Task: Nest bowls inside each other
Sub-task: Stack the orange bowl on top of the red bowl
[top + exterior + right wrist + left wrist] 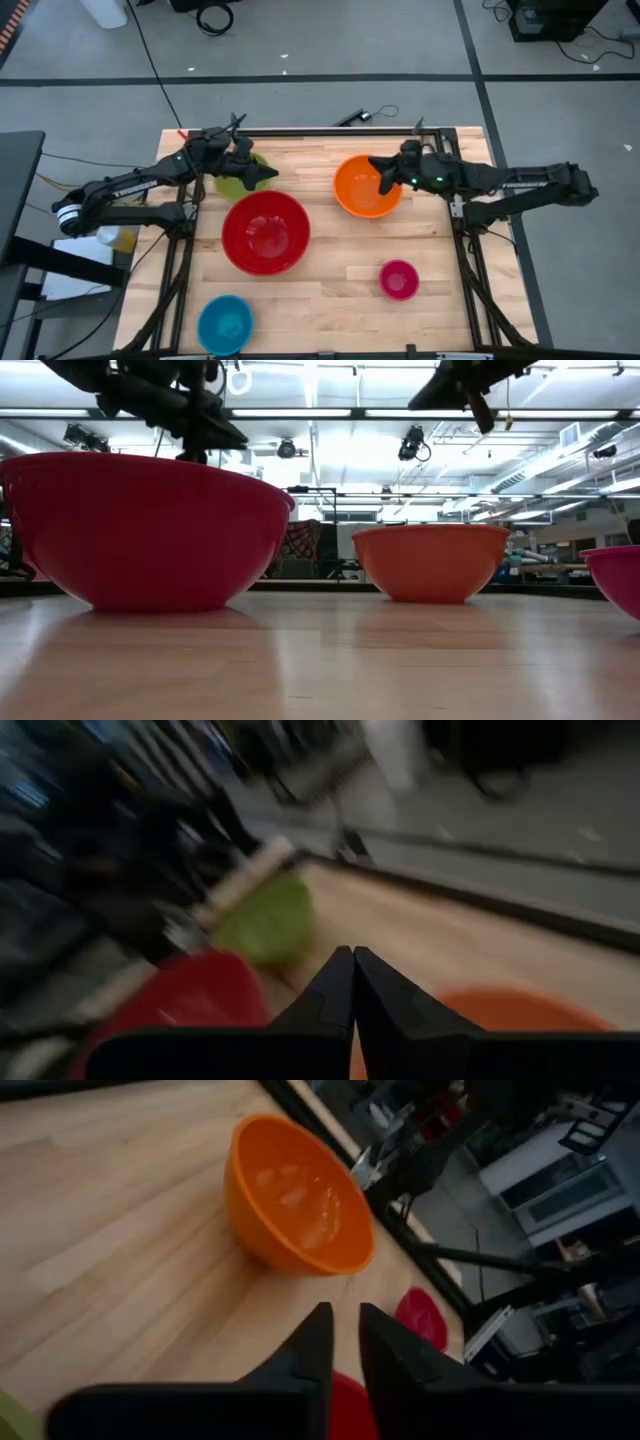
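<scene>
Five bowls stand on their bases on the wooden table. The red bowl [265, 232] is in the middle and the orange bowl [368, 186] is to its far right. The lime green bowl [240, 180] sits far left, the pink bowl [399, 279] near right, and the blue bowl [225, 322] near left. My left gripper [343, 1325] hangs above the table between the green and red bowls [272, 177]. It has a narrow gap between its fingers and nothing in it. My right gripper [353, 955] is shut and empty, raised over the orange bowl's right rim [383, 185].
A black rail [330, 130] runs along the table's far edge, and dark frame struts stand at both sides. Bare wood [330, 290] lies between the red, pink and blue bowls. In the low view the red bowl [145, 530] fills the left foreground.
</scene>
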Available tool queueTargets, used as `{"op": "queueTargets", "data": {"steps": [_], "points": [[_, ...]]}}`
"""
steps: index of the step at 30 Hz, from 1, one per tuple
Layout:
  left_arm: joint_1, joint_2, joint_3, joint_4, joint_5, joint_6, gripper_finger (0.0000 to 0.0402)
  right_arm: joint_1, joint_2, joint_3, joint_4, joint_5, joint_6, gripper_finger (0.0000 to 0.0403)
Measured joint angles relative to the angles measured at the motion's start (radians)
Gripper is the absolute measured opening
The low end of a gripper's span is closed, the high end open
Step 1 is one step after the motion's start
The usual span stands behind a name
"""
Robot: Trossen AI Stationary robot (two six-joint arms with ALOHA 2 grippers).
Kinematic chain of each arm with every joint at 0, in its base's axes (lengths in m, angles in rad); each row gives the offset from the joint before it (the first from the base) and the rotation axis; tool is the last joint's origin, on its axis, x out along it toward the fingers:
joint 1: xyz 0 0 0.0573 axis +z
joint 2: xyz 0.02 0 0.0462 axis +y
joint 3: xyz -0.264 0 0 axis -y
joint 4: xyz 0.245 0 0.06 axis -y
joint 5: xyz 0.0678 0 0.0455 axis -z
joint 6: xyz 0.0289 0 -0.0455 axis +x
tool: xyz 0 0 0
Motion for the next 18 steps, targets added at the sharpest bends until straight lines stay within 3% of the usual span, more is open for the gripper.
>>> {"op": "queueTargets", "data": {"steps": [3,8,14,18], "points": [[0.007,0.034,0.0,0.047,0.005,-0.001,0.0109,-0.02,0.059,0.065,-0.178,-0.005,0.038,0.0017],[0.011,0.077,0.0,0.19,0.024,-0.065,0.0172,-0.089,0.107,0.127,-0.308,-0.043,0.059,0.0036],[0.011,0.114,0.0,0.301,-0.042,-0.133,0.0185,-0.241,0.121,0.147,-0.463,-0.2,0.086,0.0084],[0.001,0.137,0.013,0.323,-0.06,-0.15,0.0185,-0.317,0.115,0.148,-0.552,-0.242,0.088,0.0119]]}}
